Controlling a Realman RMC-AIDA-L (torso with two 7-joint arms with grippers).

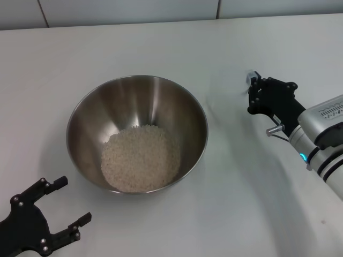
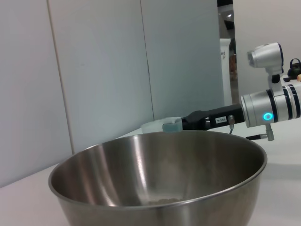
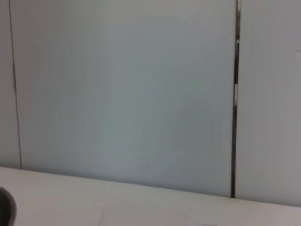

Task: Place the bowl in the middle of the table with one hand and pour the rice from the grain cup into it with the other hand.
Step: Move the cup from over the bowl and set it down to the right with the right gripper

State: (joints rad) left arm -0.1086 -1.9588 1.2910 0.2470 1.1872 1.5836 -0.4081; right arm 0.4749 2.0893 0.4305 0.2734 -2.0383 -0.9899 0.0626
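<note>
The steel bowl (image 1: 134, 96) stands in the middle of the white table (image 1: 241, 203) with a heap of rice (image 1: 140, 158) in its bottom. My right gripper (image 1: 253, 93) is to the right of the bowl, low over the table, shut on the clear grain cup (image 1: 250, 80), which looks empty. In the left wrist view the cup (image 2: 157, 126) shows at the right gripper's tip, behind the bowl (image 2: 155, 179). My left gripper (image 1: 74, 199) is open and empty at the front left, a short way from the bowl.
A pale panelled wall (image 3: 141, 94) runs behind the table's far edge. Bare tabletop lies on all sides of the bowl. The right arm's silver wrist (image 1: 321, 134) reaches in from the right edge.
</note>
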